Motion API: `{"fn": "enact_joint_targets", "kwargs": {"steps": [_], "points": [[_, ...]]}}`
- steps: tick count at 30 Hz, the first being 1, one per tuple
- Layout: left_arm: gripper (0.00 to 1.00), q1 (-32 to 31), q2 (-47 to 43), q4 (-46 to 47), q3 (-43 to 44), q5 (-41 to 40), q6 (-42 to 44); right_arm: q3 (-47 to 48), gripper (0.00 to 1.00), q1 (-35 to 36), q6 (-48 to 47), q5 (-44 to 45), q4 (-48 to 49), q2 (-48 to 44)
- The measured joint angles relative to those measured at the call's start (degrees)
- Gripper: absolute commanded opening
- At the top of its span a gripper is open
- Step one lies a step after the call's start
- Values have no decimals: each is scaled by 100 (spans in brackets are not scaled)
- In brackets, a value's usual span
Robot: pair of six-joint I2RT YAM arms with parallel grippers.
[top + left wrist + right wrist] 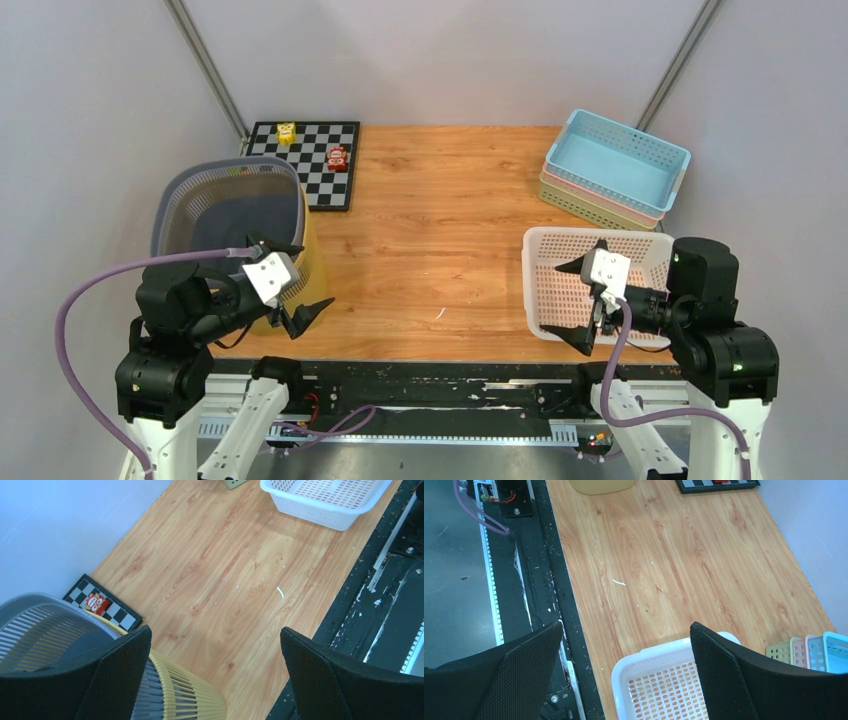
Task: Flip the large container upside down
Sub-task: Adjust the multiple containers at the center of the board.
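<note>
The large container is a tall grey slatted bin (228,205) standing upright, open end up, nested in a yellow slatted bin (316,268) at the table's left front. My left gripper (299,279) is open and empty, one finger over the bin's right rim and the other off its right side. In the left wrist view the grey bin (40,630) and the yellow one (190,695) sit under the left finger of my open gripper (215,645). My right gripper (583,298) is open and empty above a white perforated basket (528,285).
The white basket (624,675) sits at the right front edge, below my right gripper (624,630). A stack of blue, pink and green baskets (615,165) stands at the back right. A checkerboard (310,165) with a yellow toy (286,131) and a red toy (338,157) lies behind the bin.
</note>
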Motion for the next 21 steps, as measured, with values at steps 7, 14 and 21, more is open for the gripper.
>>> {"fn": "enact_joint_targets", "kwargs": {"steps": [7,14,21], "points": [[100,2,0,-2,-101,4,267,-387,100,0,-20,57,162,-2],[100,2,20,59,-262,-164,343,-868,100,0,-20,175,505,-7],[100,2,151,636,-431,-704,70,-1379,100,0,50,282,931,-66]]}}
